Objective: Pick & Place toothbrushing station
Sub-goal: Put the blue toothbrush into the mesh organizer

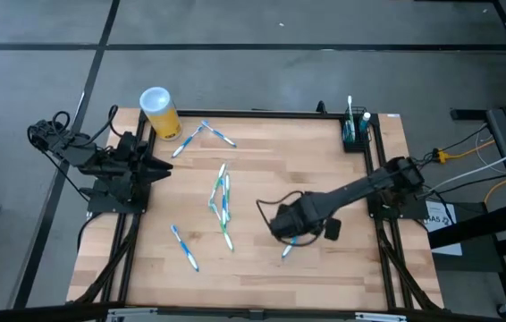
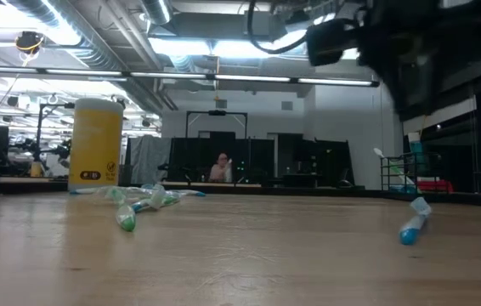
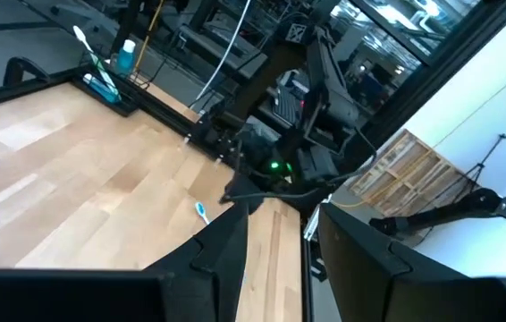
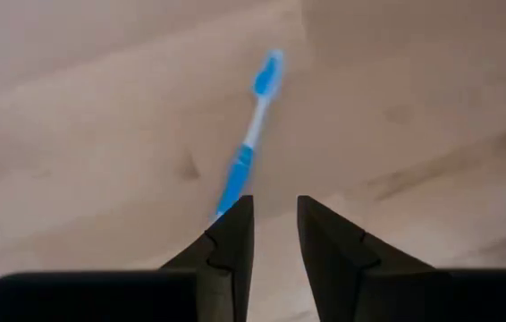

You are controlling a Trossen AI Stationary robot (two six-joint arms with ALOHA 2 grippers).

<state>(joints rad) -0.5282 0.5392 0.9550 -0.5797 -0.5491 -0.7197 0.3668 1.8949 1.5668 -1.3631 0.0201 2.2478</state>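
The toothbrushing station (image 1: 354,136), a small black holder with toothbrushes standing in it, rests on the table's far right corner; the left wrist view shows the station (image 3: 110,87) too. A blue toothbrush (image 4: 251,134) lies flat on the wood near the front, right of the middle. My right gripper (image 4: 275,224) hangs above the table, pointing down, open, with the brush's handle end just beyond one fingertip and nothing between the fingers. In the high view my right gripper (image 1: 290,233) is over that brush (image 1: 287,249). At the table's left edge my left gripper (image 3: 280,241) is raised and open.
A yellow cup with a white lid (image 1: 159,112) stands at the far left corner. Several blue and green toothbrushes (image 1: 222,201) lie across the table's middle, two more (image 1: 204,136) lie near the cup, and one (image 1: 184,247) lies at the front left.
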